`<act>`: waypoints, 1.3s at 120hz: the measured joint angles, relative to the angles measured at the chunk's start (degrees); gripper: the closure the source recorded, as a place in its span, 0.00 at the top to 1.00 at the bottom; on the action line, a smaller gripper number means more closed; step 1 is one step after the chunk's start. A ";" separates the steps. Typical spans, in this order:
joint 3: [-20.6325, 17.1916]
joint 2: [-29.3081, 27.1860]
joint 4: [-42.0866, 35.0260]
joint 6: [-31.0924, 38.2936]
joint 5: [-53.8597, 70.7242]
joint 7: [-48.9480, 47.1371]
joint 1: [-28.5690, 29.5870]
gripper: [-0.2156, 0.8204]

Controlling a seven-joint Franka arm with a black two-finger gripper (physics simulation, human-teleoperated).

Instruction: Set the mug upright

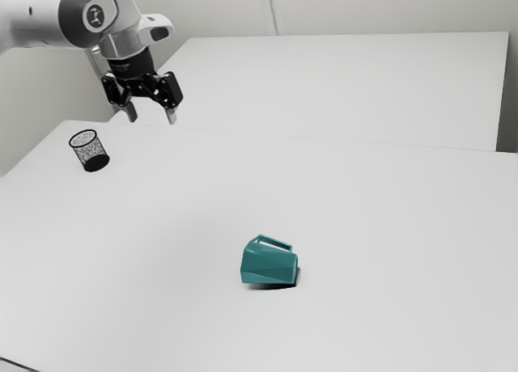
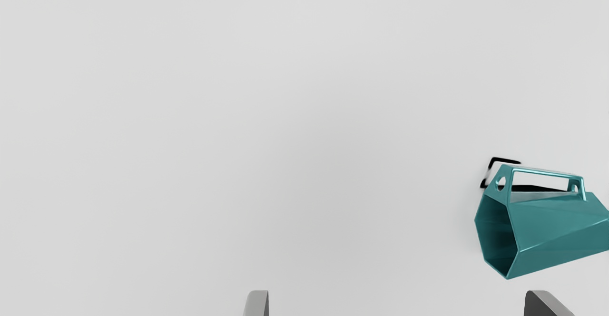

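So the mug [image 1: 269, 264] is lying on its side on the white table [image 1: 146, 307], definitely not upright. It's a teal one with flat, angular sides, and its handle [image 1: 275, 244] is on the upper side. The gripper [image 1: 152, 119] is up in the air, well apart from it, over toward the exterior view's upper left. Its fingers [image 1: 171, 117] are spread wide, with nothing held between them. From the wrist camera you can look right into the mug's dark open mouth [image 2: 496, 235], which points toward the side the other finger is on, while the mug itself sits past the nearer fingertip. Its bottom end runs out of that picture, so can't tell you much about it. There's a dark shadow [image 2: 533, 188] on the table beside the handle too. Also on the table, near the exterior view's left, there's a black mesh cup [image 1: 89, 151], well apart from the mug.
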 joint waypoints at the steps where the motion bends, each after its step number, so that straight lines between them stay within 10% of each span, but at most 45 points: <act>1: 0.00 -0.01 0.00 0.00 0.00 0.00 -0.05 0.77; 68: -0.09 -3.97 -6.26 0.99 -0.84 0.03 -0.93 0.77; 156: 0.60 -7.53 -29.23 20.32 -27.11 9.80 -0.07 0.77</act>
